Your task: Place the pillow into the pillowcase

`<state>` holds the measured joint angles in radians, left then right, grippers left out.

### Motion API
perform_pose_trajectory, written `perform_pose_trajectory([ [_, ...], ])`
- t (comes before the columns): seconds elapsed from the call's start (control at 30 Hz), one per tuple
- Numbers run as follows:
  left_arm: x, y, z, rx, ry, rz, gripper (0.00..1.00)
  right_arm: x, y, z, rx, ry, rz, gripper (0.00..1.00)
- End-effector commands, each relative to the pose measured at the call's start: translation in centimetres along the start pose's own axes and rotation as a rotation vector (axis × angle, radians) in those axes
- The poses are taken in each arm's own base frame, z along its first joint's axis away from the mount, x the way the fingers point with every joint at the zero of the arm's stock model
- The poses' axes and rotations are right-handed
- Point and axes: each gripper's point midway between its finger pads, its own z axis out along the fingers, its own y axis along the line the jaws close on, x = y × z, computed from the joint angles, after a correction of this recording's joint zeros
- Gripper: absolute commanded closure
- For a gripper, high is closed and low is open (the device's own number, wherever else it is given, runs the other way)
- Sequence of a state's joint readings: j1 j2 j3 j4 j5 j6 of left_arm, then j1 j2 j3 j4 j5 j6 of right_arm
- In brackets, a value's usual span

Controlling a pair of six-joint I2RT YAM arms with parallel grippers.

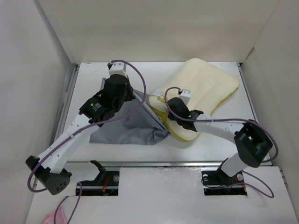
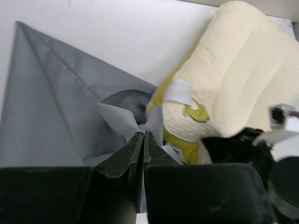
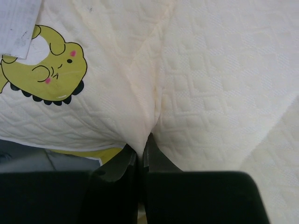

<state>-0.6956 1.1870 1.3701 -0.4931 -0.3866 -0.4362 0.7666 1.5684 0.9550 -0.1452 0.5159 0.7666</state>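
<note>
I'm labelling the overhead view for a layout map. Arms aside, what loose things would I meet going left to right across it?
pink object at the bottom edge → pillowcase → pillow

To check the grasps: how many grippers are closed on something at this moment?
2. The left gripper pinches the pillowcase fabric near its opening. The right gripper pinches a fold of the pillow cover. Both arms are in view.

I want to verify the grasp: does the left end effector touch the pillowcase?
Touching. The left wrist view shows the left end effector shut tightly on a bunched fold of the pillowcase.
</note>
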Motion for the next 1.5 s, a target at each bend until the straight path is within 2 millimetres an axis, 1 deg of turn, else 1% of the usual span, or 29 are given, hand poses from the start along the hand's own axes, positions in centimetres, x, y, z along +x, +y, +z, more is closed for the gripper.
perform_pose_trajectory([
  [0.0, -3.2, 2.7, -0.6, -0.071, -0.132, -0.074, 1.0, 2.7, -5.6, -1.8, 0.131, 0.088, -0.14, 1.0],
  [0.03, -2.8, 3.2, -0.1, -0.091, -0.119, -0.07, 1.0, 3.6, -6.2, -2.3, 0.112, 0.118, -0.154, 1.0],
  [0.1, -1.8, 3.4, 1.5, -0.097, -0.083, -0.063, 1.0, 3.2, -6.0, -3.9, 0.046, 0.11, -0.143, 1.0],
  [0.13, -2.5, 3.2, 2.1, -0.082, -0.102, -0.08, 1.0, 3.9, -6.4, -4.4, 0.019, 0.122, -0.147, 1.0],
  [0.23, -0.7, 1.6, 4.4, -0.002, -0.041, -0.051, 1.0, 1.1, -5.4, -6.4, -0.06, 0.019, -0.08, 1.0],
  [0.37, 0.6, 1.7, 6.5, -0.017, 0.004, 0.0, 1.0, -3.3, -6.9, -8.9, -0.01, -0.14, -0.047, 1.0],
  [0.43, -0.6, 2.4, 7.0, -0.067, -0.029, -0.006, 1.0, -5.1, -7.4, -10.3, 0.0, -0.193, -0.035, 1.0],
  [0.5, -1.7, 3.9, 7.4, -0.111, -0.045, -0.013, 1.0, -5.6, -7.7, -10.9, -0.004, -0.217, -0.03, 1.0],
  [0.57, -1.2, 2.5, 8.3, -0.024, -0.006, 0.022, 1.0, -5.8, -7.2, -11.3, -0.055, -0.235, -0.024, 1.0],
  [0.6, -1.6, 1.8, 8.0, 0.014, -0.007, 0.035, 0.9, -5.3, -7.3, -11.1, -0.061, -0.228, -0.027, 1.0],
  [0.63, -1.5, 1.4, 8.0, 0.036, 0.002, 0.035, 0.67, -5.0, -7.5, -11.0, -0.063, -0.229, -0.017, 1.0],
  [0.67, -1.5, 1.0, 8.0, 0.056, 0.001, 0.034, 0.36, -5.0, -7.4, -11.0, -0.066, -0.228, 0.009, 1.0],
  [0.7, -1.0, 1.2, 8.1, 0.052, 0.012, 0.036, 0.13, -4.9, -8.1, -10.7, -0.025, -0.234, 0.0, 1.0],
  [0.73, -0.1, 1.8, 8.2, 0.027, 0.024, 0.018, 0.0, -5.4, -8.3, -11.0, -0.006, -0.244, 0.008, 1.0],
  [0.8, 0.7, 3.6, 8.3, -0.051, 0.033, -0.038, 0.0, -5.7, -9.0, -10.7, 0.058, -0.252, 0.018, 1.0],
  [0.83, 1.2, 5.5, 8.2, -0.107, 0.05, -0.064, 0.0, -7.3, -9.2, -11.1, 0.1, -0.296, 0.045, 1.0],
  [0.9, 3.9, 8.3, 8.6, -0.211, 0.101, -0.134, 0.0, -7.3, -10.0, -10.7, 0.181, -0.294, 0.057, 1.0],
  [0.93, 4.2, 10.1, 8.5, -0.26, 0.096, -0.176, 0.0, -7.9, -10.1, -10.7, 0.207, -0.314, 0.056, 1.0],
  [0.97, 6.7, 11.9, 8.7, -0.312, 0.148, -0.196, 0.0, -8.4, -9.9, -10.4, 0.214, -0.319, 0.077, 1.0],
  [1.07, 9.5, 15.7, 9.2, -0.414, 0.192, -0.305, 0.0, -8.3, -11.2, -7.7, 0.305, -0.268, 0.075, 1.0],
  [1.1, 10.9, 16.6, 9.4, -0.43, 0.224, -0.313, 0.0, -6.8, -12.1, -6.1, 0.351, -0.206, 0.055, 1.0],
  [1.17, 12.8, 18.0, 9.9, -0.479, 0.268, -0.328, 0.0, -5.9, -13.4, -4.2, 0.375, -0.115, 0.079, 1.0],
  [1.23, 13.8, 19.7, 10.2, -0.541, 0.283, -0.335, 0.0, -4.9, -13.6, -2.7, 0.39, -0.055, 0.054, 1.0],
  [1.3, 15.2, 21.2, 9.7, -0.608, 0.331, -0.348, 0.0, -5.3, -13.1, -2.5, 0.374, -0.039, -0.004, 0.91],
  [1.33, 16.5, 22.1, 9.3, -0.65, 0.357, -0.361, 0.0, -5.9, -12.4, -2.3, 0.344, -0.06, -0.04, 0.81],
  [1.37, 17.0, 22.6, 9.1, -0.664, 0.366, -0.366, 0.0, -6.3, -11.6, -2.4, 0.308, -0.055, -0.147, 0.75],
  [1.4, 17.2, 22.7, 8.4, -0.665, 0.366, -0.39, 0.0, -6.5, -10.2, -2.9, 0.257, -0.066, -0.204, 0.68],
  [1.43, 18.6, 23.1, 7.5, -0.682, 0.395, -0.403, 0.0, -6.9, -9.0, -3.3, 0.21, -0.075, -0.244, 0.62],
  [1.47, 19.2, 22.8, 6.9, -0.67, 0.401, -0.428, 0.0, -8.0, -7.4, -4.2, 0.134, -0.111, -0.334, 0.52],
])
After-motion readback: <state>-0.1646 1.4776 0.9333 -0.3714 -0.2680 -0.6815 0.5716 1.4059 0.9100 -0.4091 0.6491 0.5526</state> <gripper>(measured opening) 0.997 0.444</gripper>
